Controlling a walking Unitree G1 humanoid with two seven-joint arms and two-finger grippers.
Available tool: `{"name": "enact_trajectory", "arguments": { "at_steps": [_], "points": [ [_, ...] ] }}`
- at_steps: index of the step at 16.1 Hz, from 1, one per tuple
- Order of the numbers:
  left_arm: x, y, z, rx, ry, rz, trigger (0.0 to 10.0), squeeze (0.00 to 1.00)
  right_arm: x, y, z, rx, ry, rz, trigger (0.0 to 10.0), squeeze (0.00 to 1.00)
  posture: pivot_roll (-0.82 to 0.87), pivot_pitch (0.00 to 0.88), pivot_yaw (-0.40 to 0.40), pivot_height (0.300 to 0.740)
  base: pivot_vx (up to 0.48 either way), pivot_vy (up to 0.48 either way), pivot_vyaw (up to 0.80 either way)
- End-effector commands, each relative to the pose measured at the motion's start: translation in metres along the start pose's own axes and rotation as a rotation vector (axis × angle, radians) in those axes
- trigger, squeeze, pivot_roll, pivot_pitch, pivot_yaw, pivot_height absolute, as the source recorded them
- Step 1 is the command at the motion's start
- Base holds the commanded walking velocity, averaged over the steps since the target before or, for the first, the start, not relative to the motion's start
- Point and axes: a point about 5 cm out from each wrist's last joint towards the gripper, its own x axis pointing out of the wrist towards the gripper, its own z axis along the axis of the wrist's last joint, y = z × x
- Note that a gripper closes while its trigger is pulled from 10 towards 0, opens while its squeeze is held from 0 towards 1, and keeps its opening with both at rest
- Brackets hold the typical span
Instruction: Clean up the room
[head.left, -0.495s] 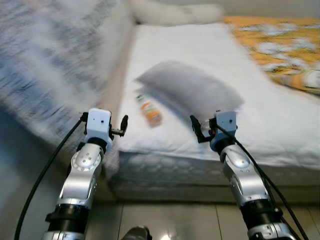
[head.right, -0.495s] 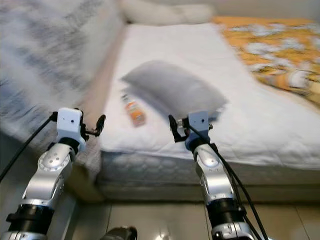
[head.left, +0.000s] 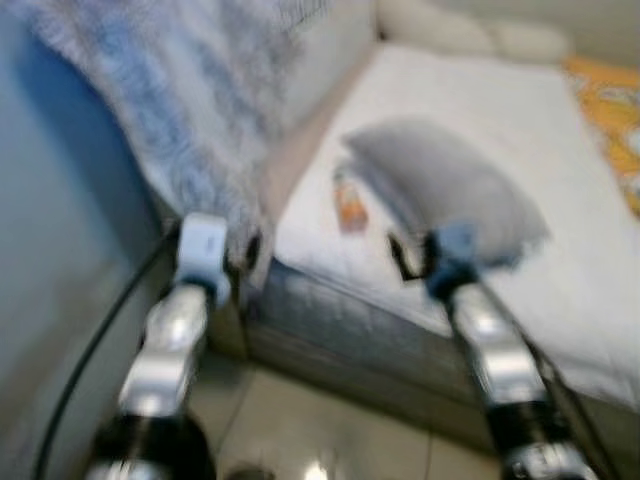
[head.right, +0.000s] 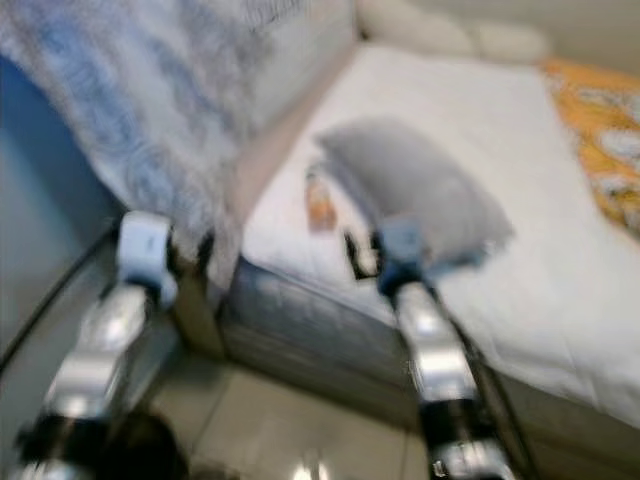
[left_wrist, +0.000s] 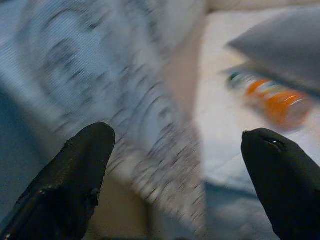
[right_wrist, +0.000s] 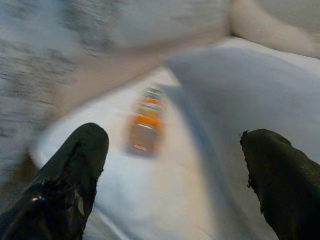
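An orange bottle lies on the white bed sheet, beside a grey pillow. The same bottle appears in the left wrist view and again in the right wrist view, a short way ahead of the fingers. My left gripper is open with nothing between its fingers, held before the bed's corner near the blue-grey blanket. My right gripper is open too, over the bed's near edge and short of the bottle and pillow. All the views are blurred by motion.
A fuzzy blue-grey blanket hangs over the bed's left side. A white pillow lies at the head of the bed and an orange patterned cover at the right. Pale tiled floor runs below the mattress edge.
The whole picture has shifted and tilted, so the camera has turned left; the bed now runs diagonally. Both arms stay raised with their grippers open as before.
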Motion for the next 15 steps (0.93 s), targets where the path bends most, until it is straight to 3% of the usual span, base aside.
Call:
{"name": "enact_trajectory", "arguments": {
  "at_steps": [1,5,11,15],
  "points": [
    [0.004,-0.004,0.009,0.01,-0.03,-0.009,10.0,0.0,0.001,-0.008,0.004,-0.025,-0.003,-0.016,10.0,0.0,0.08,0.0,0.001,0.74,0.0,-0.48,0.8],
    [0.004,-0.004,0.008,-0.007,-0.019,0.0,10.0,0.0,0.0,-0.01,0.001,-0.026,0.027,-0.033,10.0,0.0,0.08,0.0,0.002,0.74,0.0,-0.347,0.76],
    [0.004,-0.001,0.006,0.038,-0.004,0.0,10.0,0.0,-0.002,-0.009,-0.007,0.089,0.081,-0.034,10.0,0.0,0.08,0.0,0.004,0.74,0.0,0.0,0.0],
    [0.005,-0.001,0.009,0.042,-0.018,-0.014,10.0,0.0,-0.002,-0.009,-0.011,0.146,0.092,-0.058,10.0,0.0,0.08,0.0,0.004,0.74,0.333,0.0,0.2]
  ]
}}
